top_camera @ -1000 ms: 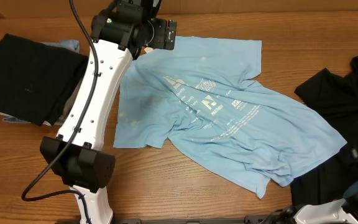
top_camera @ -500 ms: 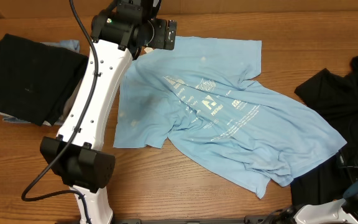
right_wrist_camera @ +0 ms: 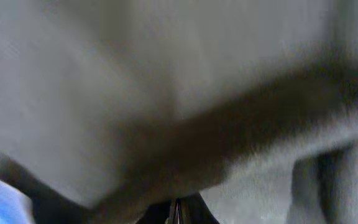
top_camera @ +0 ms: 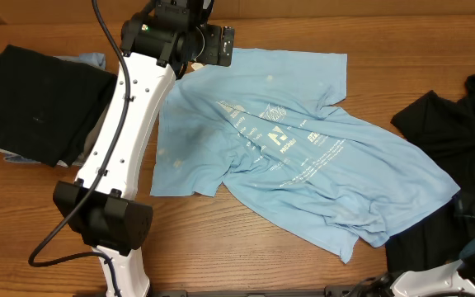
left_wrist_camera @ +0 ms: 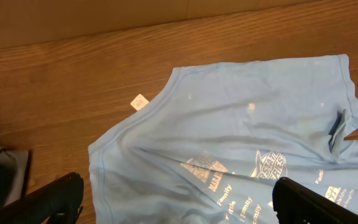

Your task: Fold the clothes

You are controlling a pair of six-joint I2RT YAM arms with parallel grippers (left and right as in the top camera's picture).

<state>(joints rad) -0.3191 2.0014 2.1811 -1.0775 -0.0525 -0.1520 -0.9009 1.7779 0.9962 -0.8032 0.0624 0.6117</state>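
The folding looks barely begun. The light blue T-shirt (top_camera: 320, 157) lies print-up across the middle of the table (top_camera: 221, 247), rumpled and skewed, with long creases running through its body and one sleeve bunched near its lower left edge; no fold has been made in it yet, so it needs flattening before anything else. To the left sits a dark pile (top_camera: 39, 103) that appears squared up, with a strip of grey and pale blue cloth (top_camera: 93, 59) showing from under it; this may be work already finished, though that is only a reading of its tidy outline. On the right a loose black garment (top_camera: 452, 115) is heaped at the table's edge, clearly unfolded. The left gripper (left_wrist_camera: 178, 186) hovers over the shirt's collar end with its fingers spread wide and nothing between them; a small white label (left_wrist_camera: 140, 101) shows just beside the neckline. The right gripper (right_wrist_camera: 176, 214) is seen only in a blurred grey view, but it is closed, and the right arm (top_camera: 472, 260) barely enters at the bottom right. The shirt's lower right corner meets the black cloth there, which could snag a fold, and the left arm (top_camera: 130, 124) crosses between the pile and the shirt.
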